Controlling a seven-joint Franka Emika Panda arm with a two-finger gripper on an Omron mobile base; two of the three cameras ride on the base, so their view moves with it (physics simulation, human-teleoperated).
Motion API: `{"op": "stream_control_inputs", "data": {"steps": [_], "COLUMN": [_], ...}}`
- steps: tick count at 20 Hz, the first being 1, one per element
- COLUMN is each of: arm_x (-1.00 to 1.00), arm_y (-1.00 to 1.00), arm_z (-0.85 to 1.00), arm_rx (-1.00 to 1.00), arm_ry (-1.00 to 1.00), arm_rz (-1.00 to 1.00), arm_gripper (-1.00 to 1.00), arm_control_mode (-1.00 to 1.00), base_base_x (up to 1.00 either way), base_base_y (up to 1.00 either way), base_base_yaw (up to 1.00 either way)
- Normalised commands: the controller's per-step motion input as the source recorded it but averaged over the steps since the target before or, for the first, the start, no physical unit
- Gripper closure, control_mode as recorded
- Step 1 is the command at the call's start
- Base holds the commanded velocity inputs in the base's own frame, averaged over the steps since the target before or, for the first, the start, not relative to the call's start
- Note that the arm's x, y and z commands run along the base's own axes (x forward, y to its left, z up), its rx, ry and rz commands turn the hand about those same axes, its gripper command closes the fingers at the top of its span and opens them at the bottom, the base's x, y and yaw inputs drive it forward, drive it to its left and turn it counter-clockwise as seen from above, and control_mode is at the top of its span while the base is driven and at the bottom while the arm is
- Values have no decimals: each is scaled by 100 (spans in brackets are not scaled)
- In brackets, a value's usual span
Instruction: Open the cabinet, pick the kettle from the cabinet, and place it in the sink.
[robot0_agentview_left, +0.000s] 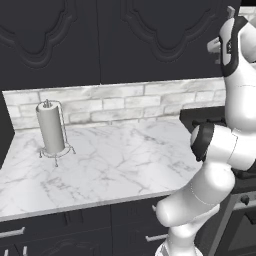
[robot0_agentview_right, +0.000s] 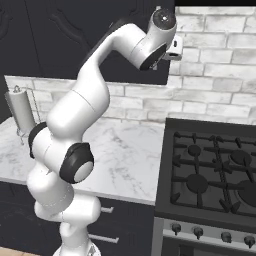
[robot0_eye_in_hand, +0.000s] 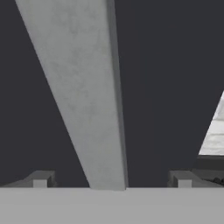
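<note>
Start with what sits closest to the hand camera: your pincer (robot0_eye_in_hand: 112, 181) is spread wide, its two grey tips standing either side of the silver bar handle (robot0_eye_in_hand: 83, 87), with nothing pinched yet. The bar runs at a slant through that view, passing between the tips but nearer the left one. If you press the fingers together from here, I'd judge the risk is an off-centre catch: one tip meets the bar first, nudges the hand sideways, and the grip ends up shallow enough to slip once you pull. A second risk is pulling straight out instead of following the door's swing, which could twist the bar out of the tips.

Behind the handle is the black door of the cabinet (robot0_agentview_left: 165, 40), closed as far as the base views show. The kettle must be judged to be behind that door; you cannot see it, so you cannot yet tell where it stands or which way its spout faces.

Below, the marble worktop (robot0_agentview_left: 115, 160) carries a paper towel holder (robot0_agentview_left: 51, 129) off to the left, well apart from the arm. To the right lies the stove (robot0_agentview_right: 210, 170), burners bare. Mind the elbow over it when the door swings.

The sink is nowhere in these pictures, so expect a drive before placing.
</note>
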Motion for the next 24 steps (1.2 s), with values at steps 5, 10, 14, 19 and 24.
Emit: {"op": "stream_control_inputs", "data": {"steps": [5,10,14,19,24], "arm_x": [35,37,37,22,-10], "arm_y": [6,17,21,26,22], "arm_z": [-10,-8,-6,-6,-1], "arm_rx": [1,1,1,1,0], "arm_ry": [-4,-4,-3,-1,2], "arm_rz": [2,0,0,1,5], "arm_gripper": [100,100,100,100,100], "arm_control_mode": [-100,-100,-100,-100,-100], "base_base_x": [0,0,0,0,0], "base_base_y": [0,0,0,0,0], "base_base_yaw": [0,0,0,0,0]}}
